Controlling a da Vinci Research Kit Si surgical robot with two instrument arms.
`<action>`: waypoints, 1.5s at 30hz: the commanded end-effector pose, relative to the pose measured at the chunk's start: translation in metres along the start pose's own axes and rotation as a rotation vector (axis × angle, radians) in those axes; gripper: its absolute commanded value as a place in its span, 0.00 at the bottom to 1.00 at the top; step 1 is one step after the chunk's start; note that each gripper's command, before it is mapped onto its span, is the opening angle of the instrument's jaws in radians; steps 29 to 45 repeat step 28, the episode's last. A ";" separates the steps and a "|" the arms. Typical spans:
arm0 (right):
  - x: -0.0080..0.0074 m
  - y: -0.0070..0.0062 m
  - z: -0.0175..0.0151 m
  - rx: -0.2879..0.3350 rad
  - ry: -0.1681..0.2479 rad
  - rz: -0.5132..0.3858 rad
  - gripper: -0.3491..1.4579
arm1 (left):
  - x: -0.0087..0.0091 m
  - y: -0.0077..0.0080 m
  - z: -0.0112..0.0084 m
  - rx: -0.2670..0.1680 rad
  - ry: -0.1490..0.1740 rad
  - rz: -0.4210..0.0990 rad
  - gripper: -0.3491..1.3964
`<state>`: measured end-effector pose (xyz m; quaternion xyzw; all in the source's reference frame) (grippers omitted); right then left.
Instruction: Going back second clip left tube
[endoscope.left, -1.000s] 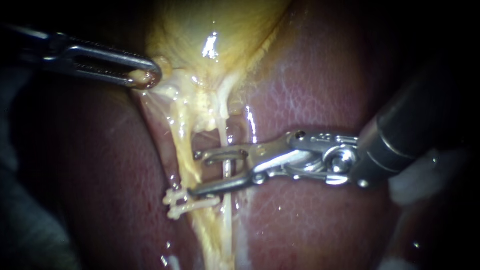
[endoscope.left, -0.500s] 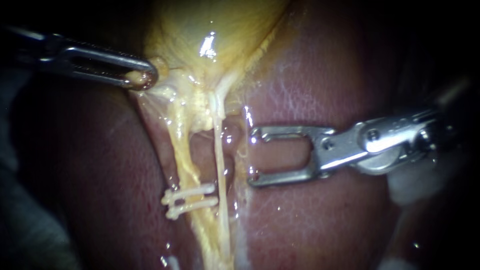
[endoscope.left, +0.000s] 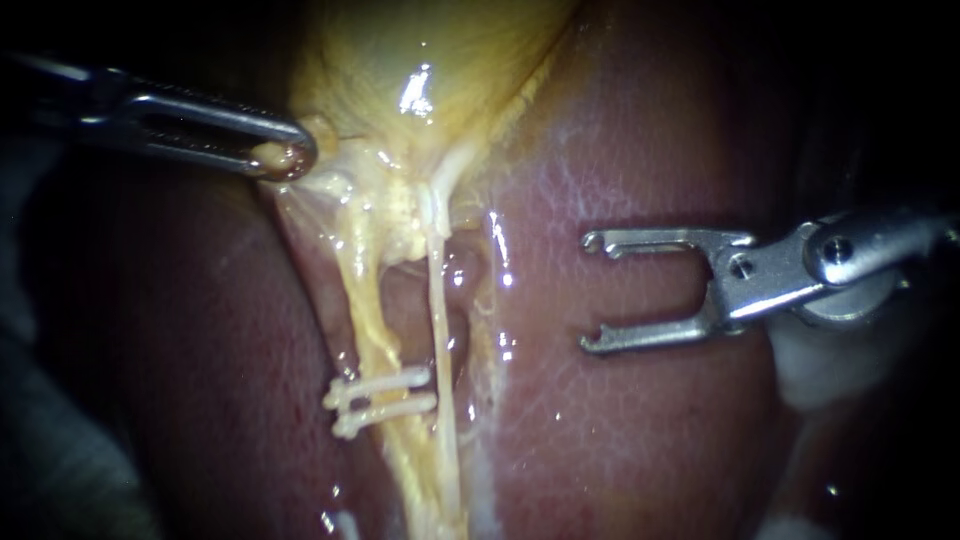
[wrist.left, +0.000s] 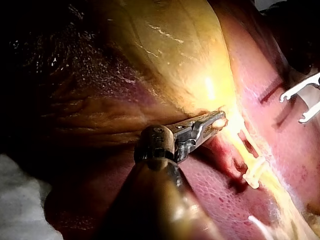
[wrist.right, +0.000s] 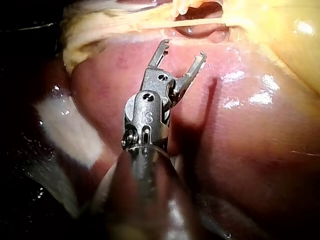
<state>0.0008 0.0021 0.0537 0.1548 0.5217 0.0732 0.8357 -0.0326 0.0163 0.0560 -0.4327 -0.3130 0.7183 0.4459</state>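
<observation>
Right instrument (endoscope.left: 590, 293), jaws spread and empty, hangs over the liver (endoscope.left: 640, 440) well clear of the two clips (endoscope.left: 380, 392) on the left tube (endoscope.left: 365, 310); the retreat seems under way and calls for a straight pull away. Above the clips, left instrument (endoscope.left: 288, 156) pinches the gallbladder (endoscope.left: 440, 60); nothing blocks the path.

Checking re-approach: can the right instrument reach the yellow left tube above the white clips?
Probably yes: only bare dark-red liver lies ahead of the silver right instrument, though the thin pale right tube runs just before the yellow left tube.
</observation>
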 end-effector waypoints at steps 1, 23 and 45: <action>0.0000 -0.0001 0.0000 0.011 0.003 0.000 0.47 | -0.0003 -0.0002 0.0006 0.005 0.002 0.004 0.00; 0.0003 -0.0005 0.0000 0.049 0.013 -0.002 0.47 | -0.0027 -0.0027 0.0057 0.003 -0.023 0.019 0.00; 0.0003 -0.0005 0.0001 0.055 0.014 -0.002 0.47 | -0.0026 -0.0027 0.0055 0.000 -0.025 0.018 0.00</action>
